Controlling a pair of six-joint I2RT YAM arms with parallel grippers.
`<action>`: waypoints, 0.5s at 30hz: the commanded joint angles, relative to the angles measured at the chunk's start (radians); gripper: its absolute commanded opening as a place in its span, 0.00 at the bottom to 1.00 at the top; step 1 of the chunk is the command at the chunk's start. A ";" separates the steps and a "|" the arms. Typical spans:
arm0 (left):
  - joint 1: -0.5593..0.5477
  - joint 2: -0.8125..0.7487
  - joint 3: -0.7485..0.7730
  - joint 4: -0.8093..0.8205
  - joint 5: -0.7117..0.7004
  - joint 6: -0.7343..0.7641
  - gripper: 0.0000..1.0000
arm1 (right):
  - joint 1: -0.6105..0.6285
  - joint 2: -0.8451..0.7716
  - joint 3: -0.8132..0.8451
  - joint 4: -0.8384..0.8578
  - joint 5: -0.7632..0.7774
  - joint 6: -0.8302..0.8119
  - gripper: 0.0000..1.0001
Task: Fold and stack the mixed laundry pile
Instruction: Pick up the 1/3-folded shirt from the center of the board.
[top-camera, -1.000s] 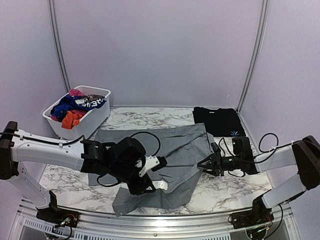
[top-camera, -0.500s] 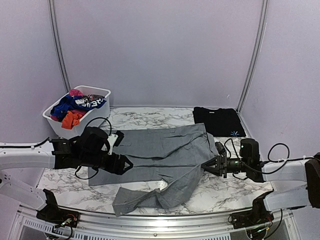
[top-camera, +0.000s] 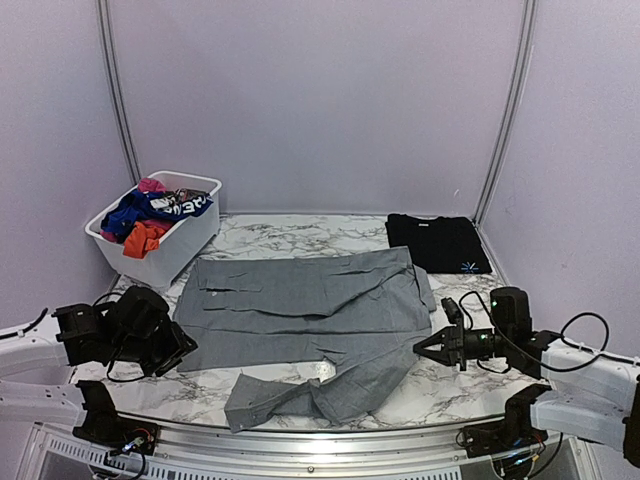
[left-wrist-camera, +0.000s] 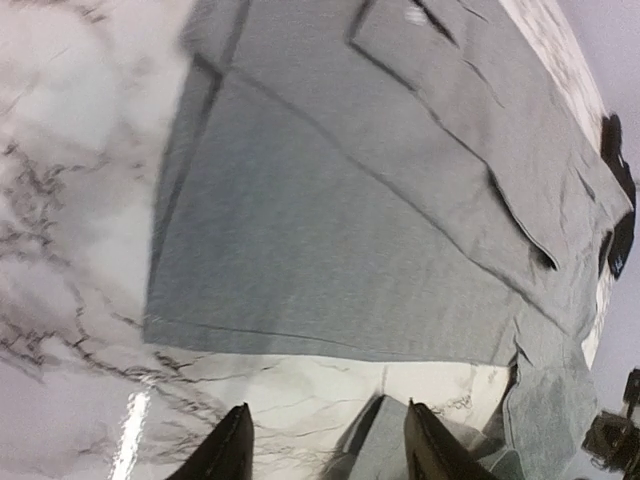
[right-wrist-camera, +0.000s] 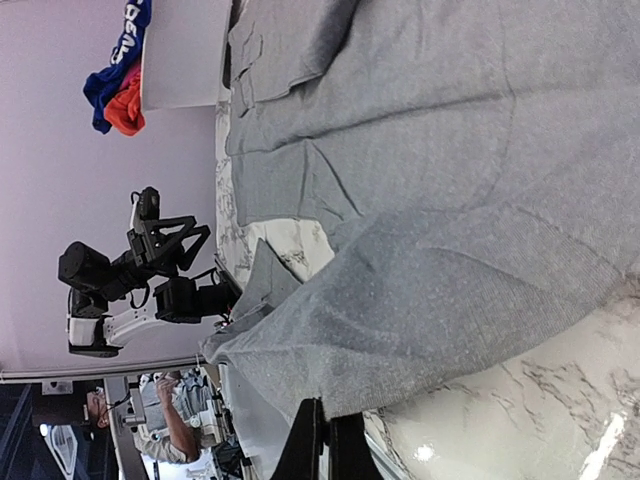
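Note:
A grey collared shirt (top-camera: 310, 305) lies spread on the marble table, with one sleeve (top-camera: 300, 395) trailing toward the front edge. My left gripper (top-camera: 184, 343) hovers left of the shirt's left edge. It is open (left-wrist-camera: 325, 455), with only marble and a grey cloth corner beyond its fingers. My right gripper (top-camera: 420, 350) is shut at the shirt's right side. Its tips (right-wrist-camera: 325, 440) sit against the hem of the grey cloth (right-wrist-camera: 450, 300), and its edge is pinched between them. A black garment (top-camera: 438, 243) lies folded at the back right. Blue, orange-red and pink pieces (top-camera: 150, 215) fill the basket.
The white plastic basket (top-camera: 158, 262) stands at the back left of the table, and its blue and orange contents (right-wrist-camera: 120, 70) also show in the right wrist view. The left arm (right-wrist-camera: 150, 270) shows there beyond the shirt. White walls close in the back and sides.
My left arm has drawn back leftward off the shirt and stands open beside it. My right gripper has shut and backed a little to the right. The shirt now lies uncovered.

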 joint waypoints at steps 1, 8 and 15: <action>0.014 -0.042 -0.054 -0.204 -0.062 -0.246 0.49 | 0.006 -0.054 -0.011 -0.145 0.057 0.013 0.00; 0.043 0.065 -0.058 -0.261 -0.065 -0.250 0.43 | 0.007 -0.054 -0.015 -0.165 0.072 0.011 0.00; 0.086 0.203 0.010 -0.239 -0.126 -0.170 0.41 | 0.006 -0.035 -0.010 -0.167 0.073 -0.002 0.00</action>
